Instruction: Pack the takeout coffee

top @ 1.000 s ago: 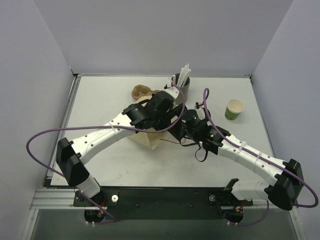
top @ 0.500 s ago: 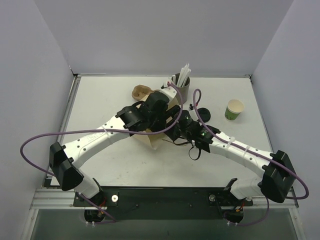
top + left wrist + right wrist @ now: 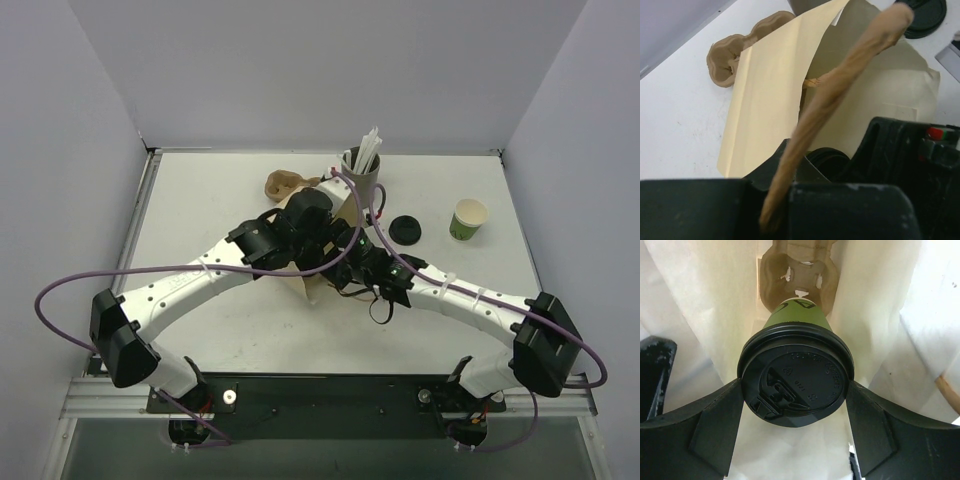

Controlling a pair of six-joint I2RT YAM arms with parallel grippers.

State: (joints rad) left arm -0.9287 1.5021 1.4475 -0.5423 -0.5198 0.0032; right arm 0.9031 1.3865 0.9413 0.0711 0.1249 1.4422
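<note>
While my right end effector point(image 3: 795, 390) clamps the takeout coffee point(image 3: 796, 320) by its lid inside the paper bag point(image 3: 765, 100), I judge it light and crushable. My left end effector point(image 3: 775, 200) is pinched on the bag handle point(image 3: 840, 85).

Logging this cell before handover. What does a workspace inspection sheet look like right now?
Surface: white table, no spills seen.
Job's things: lidded green cup inside paper bag, brown pulp insert deeper in; open green cup and loose black lid on the table's right.
Clutter: grey cup of straws, brown pulp tray.
Grippers: left gripper shut on bag handle; right gripper clamps the lidded green cup.
Cables: purple cables loop along both arms.
Surroundings: plain walls on three sides.
</note>
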